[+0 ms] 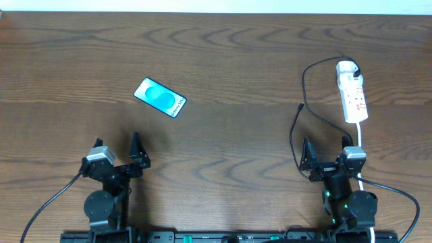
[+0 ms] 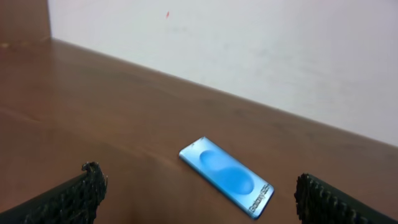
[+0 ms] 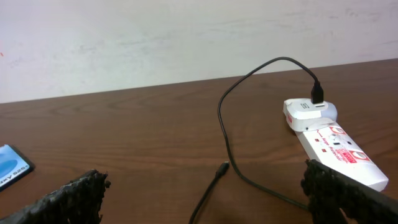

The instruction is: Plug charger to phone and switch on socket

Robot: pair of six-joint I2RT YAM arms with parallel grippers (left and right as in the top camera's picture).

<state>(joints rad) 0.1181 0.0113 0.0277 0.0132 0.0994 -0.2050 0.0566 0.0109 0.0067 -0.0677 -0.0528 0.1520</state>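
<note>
The phone (image 1: 159, 97) lies flat on the wooden table, blue screen up; it also shows in the left wrist view (image 2: 227, 176) and at the left edge of the right wrist view (image 3: 11, 167). The white socket strip (image 1: 352, 92) lies at the right (image 3: 333, 144), with the black charger cable (image 1: 306, 88) plugged into its adapter. The cable's free plug tip (image 1: 301, 106) rests on the table (image 3: 222, 167) (image 2: 199, 199). My left gripper (image 1: 120, 152) is open and empty, short of the phone. My right gripper (image 1: 329, 152) is open and empty, short of the plug tip (image 3: 205, 199).
A thicker white cord (image 1: 360, 145) runs from the strip toward the right arm base. A pale wall (image 3: 186, 37) stands behind the table's far edge.
</note>
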